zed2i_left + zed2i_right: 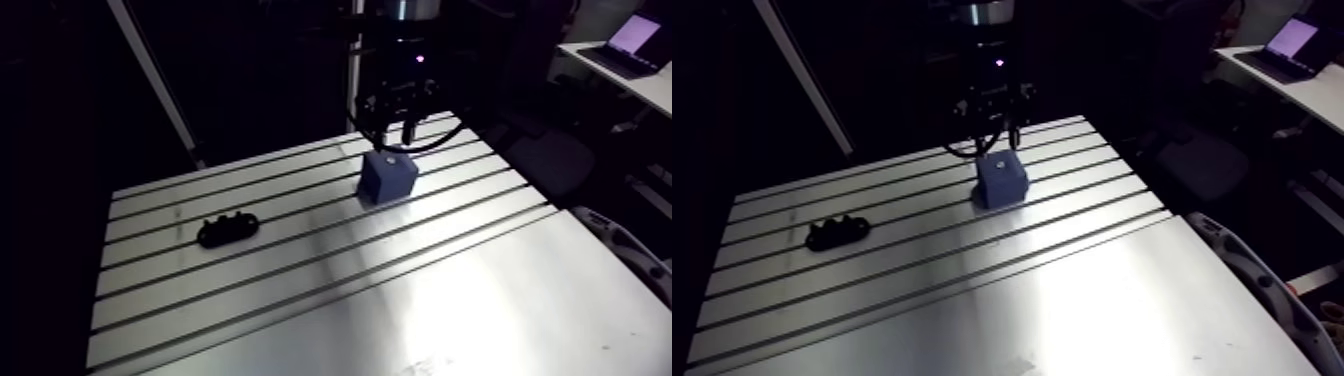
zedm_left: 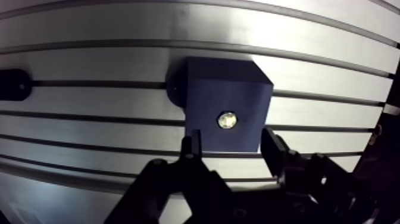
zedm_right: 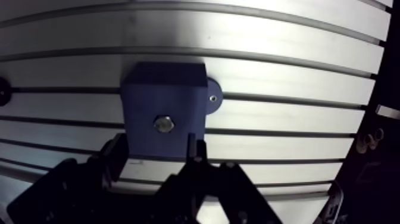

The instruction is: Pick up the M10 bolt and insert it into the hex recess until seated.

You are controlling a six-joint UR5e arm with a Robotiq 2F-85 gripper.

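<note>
A dark blue block (image 1: 387,178) stands on the slotted table (image 1: 480,300) towards its far side. In the wrist view the bolt (image 2: 227,120) sits in the recess on the block's top face (image 2: 208,89), with only its shiny hex head showing. My gripper (image 2: 232,143) hangs just above the block, open, with nothing between its two fingers (image 2: 193,149). The bolt head lies a little ahead of the fingertips. In the arm view the gripper (image 1: 400,130) hovers directly over the block.
A small black holder (image 1: 228,230) lies on the left part of the table, well apart from the block. The block has a round mounting tab (image 3: 213,96) at its foot. Slots run across the table.
</note>
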